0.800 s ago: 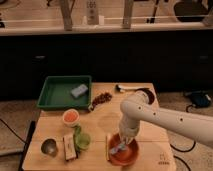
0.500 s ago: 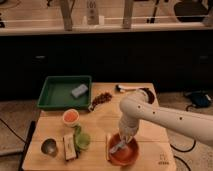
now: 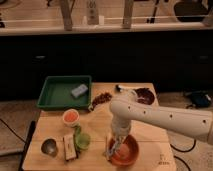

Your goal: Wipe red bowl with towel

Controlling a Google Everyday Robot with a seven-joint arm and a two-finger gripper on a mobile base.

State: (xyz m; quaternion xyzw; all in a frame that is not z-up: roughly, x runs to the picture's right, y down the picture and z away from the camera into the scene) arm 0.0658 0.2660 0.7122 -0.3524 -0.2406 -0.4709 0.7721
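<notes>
The red bowl (image 3: 126, 151), wide and orange-red, sits near the front edge of the wooden table, right of centre. My white arm comes in from the right and bends down into it. The gripper (image 3: 117, 145) is low over the bowl's left inner side. A pale strip of cloth, the towel (image 3: 110, 146), hangs from the gripper against the bowl's left rim, and the gripper is shut on it. The arm hides the far part of the bowl.
A green tray (image 3: 54, 95) at the back left holds a grey-blue sponge (image 3: 79, 90). A dark maroon bowl (image 3: 144, 95) stands at the back right. A white cup with orange inside (image 3: 70, 117), a green object (image 3: 81, 139), a metal cup (image 3: 49, 146) and a bar (image 3: 69, 147) lie to the left.
The gripper has shifted slightly left inside the red bowl with the towel. Nothing else has moved.
</notes>
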